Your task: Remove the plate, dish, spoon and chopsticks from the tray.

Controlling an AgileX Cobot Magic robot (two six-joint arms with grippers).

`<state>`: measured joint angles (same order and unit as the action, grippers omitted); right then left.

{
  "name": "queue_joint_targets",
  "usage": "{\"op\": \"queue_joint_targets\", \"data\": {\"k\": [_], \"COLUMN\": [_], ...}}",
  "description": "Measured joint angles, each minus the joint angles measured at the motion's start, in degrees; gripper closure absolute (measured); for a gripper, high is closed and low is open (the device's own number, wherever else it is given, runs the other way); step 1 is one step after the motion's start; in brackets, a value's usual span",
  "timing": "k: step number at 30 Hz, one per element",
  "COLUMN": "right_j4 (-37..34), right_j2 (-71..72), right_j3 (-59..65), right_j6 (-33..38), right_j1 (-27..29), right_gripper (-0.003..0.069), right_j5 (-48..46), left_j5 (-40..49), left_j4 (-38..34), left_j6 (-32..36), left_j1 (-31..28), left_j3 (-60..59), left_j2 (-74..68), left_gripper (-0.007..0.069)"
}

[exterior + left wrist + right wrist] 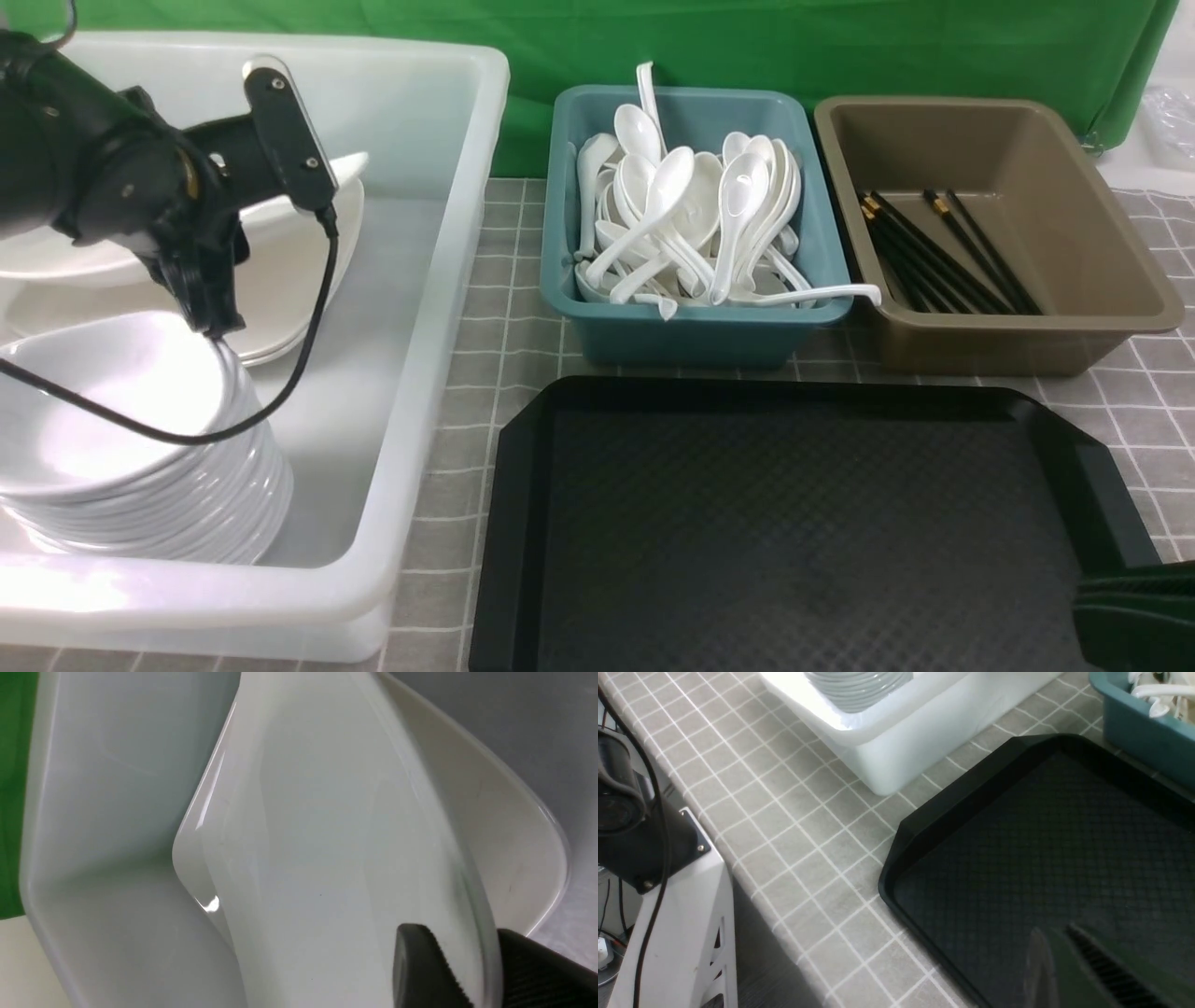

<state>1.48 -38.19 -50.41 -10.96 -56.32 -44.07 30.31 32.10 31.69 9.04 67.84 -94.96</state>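
The black tray (794, 532) (1041, 835) lies in front of me with a bare floor. My left gripper (213, 322) (460, 928) reaches down into the white bin (439, 280). Its fingers (420, 970) stand open on either side of the rim of a white square plate (327, 835) (56, 257), with a slim gap showing beside the rim. That plate rests tilted on another plate (504, 826). A stack of small dishes (121, 439) sits just in front of the gripper. My right gripper (1134, 607) (1057, 938) hovers shut and empty over the tray's near right corner.
Behind the tray, a teal bin (691, 322) holds several white spoons (672, 205) and a brown bin (1027, 336) holds black chopsticks (943, 252). The grey checked cloth (467, 373) covers the table. A green backdrop hangs behind.
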Motion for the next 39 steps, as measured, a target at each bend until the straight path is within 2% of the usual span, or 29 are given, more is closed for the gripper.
{"op": "queue_joint_targets", "data": {"k": [8, 12, 23, 26, 29, 30, 31, 32, 35, 39], "right_j4": [-1.1, -1.5, -1.8, -1.8, -0.9, -0.6, 0.6, 1.4, 3.9, 5.7], "right_j2": [0.0, 0.0, 0.0, 0.0, 0.0, 0.0, 0.0, 0.0, 0.0, 0.0], "right_j3": [0.0, 0.0, 0.0, 0.0, 0.0, 0.0, 0.0, 0.0, 0.0, 0.0], "right_j6": [0.0, 0.1, 0.2, 0.2, 0.2, 0.2, 0.1, 0.1, -0.1, -0.6], "right_j1": [0.0, 0.0, 0.0, 0.0, 0.0, 0.0, 0.0, 0.0, 0.0, 0.0], "right_gripper": [0.0599, 0.0599, 0.0593, 0.0588, 0.0588, 0.0588, 0.0588, 0.0588, 0.0588, 0.0631], "right_j5": [0.0, 0.0, 0.0, 0.0, -0.9, -1.0, -1.4, -1.5, -1.7, -1.7], "left_j5": [-0.1, -0.1, -0.7, -0.5, -0.7, -0.9, -1.3, -1.3, -1.3, -6.0], "left_j4": [-3.2, -4.4, -8.0, -11.1, -20.9, -22.5, -28.5, -32.1, -42.6, -52.5], "left_j6": [0.4, 0.7, 1.1, 1.0, 0.0, 0.0, -0.1, -0.1, 0.5, 1.4], "left_j1": [0.0, 0.0, 0.0, 0.6, 3.2, 3.6, 5.1, 6.0, 8.5, 12.4], "left_j3": [0.0, 0.0, 0.1, 0.1, 0.1, 0.1, 0.1, 0.1, -0.6, -9.5], "left_j2": [0.5, 1.6, 5.7, 8.5, 15.6, 16.7, 20.6, 23.5, 31.0, 46.3], "left_gripper": [0.0215, 0.0191, 0.0188, 0.0223, 0.0389, 0.0415, 0.0506, 0.0545, 0.0606, 0.0622]}}
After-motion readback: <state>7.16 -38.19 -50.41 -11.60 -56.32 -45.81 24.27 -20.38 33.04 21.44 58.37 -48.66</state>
